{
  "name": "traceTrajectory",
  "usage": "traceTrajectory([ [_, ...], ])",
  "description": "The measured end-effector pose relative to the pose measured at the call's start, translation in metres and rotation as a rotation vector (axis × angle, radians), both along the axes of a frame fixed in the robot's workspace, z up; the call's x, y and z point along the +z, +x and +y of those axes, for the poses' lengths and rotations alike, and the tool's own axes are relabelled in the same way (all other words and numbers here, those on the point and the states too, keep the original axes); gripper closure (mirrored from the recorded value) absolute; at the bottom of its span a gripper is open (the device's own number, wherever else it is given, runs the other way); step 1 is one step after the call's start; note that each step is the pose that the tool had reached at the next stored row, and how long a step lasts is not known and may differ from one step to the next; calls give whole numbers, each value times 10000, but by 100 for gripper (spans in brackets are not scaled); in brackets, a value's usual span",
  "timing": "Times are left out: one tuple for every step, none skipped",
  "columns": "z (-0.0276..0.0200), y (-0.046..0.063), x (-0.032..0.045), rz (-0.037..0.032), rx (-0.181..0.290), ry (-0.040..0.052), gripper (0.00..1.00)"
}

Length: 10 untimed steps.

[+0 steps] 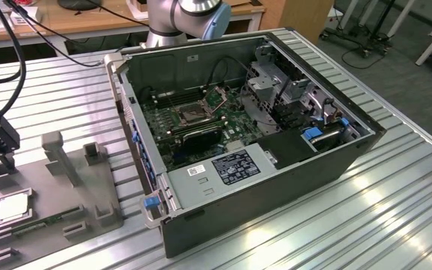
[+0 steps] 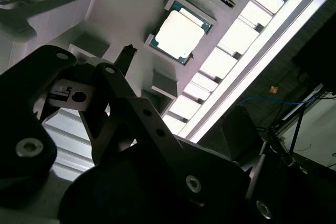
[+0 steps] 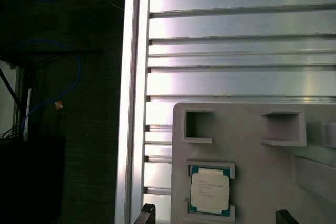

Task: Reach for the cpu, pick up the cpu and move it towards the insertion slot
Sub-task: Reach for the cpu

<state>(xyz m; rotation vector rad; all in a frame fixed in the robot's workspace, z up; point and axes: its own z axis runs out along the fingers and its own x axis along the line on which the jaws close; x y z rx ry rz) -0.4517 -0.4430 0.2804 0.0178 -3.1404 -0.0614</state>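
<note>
Just beyond the fingertips [image 3: 146, 214] of the hand [image 1: 4, 160], the cpu [image 3: 209, 191] is seen lying flat in a square recess of the grey holder [image 1: 58, 185], silvery top up, untouched. The hand is held spread and empty above the holder, with nothing pinched between its two tips. Well apart from the hand, toward the exterior view's right, the insertion slot [image 1: 193, 115] is found on the green board [image 1: 229, 106] inside the open computer case [image 1: 276, 188], which is set on the slatted counter [image 1: 396, 208] beside the holder.
</note>
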Motion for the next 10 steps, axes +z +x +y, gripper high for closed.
traceTrajectory([
  [0,0,-2,-1,0,1,7],
  [0,0,-6,-2,0,2,7],
  [0,0,-14,-4,-9,3,7],
  [-1,0,-23,-2,-24,1,7],
  [-2,0,-35,0,-37,0,7],
  [-3,1,-50,-2,-49,2,7],
  [-4,2,-62,-2,-62,1,7],
  [-4,2,-75,0,-79,1,7],
  [-6,3,-91,-1,-99,1,7],
  [-8,3,-109,0,-121,1,7],
])
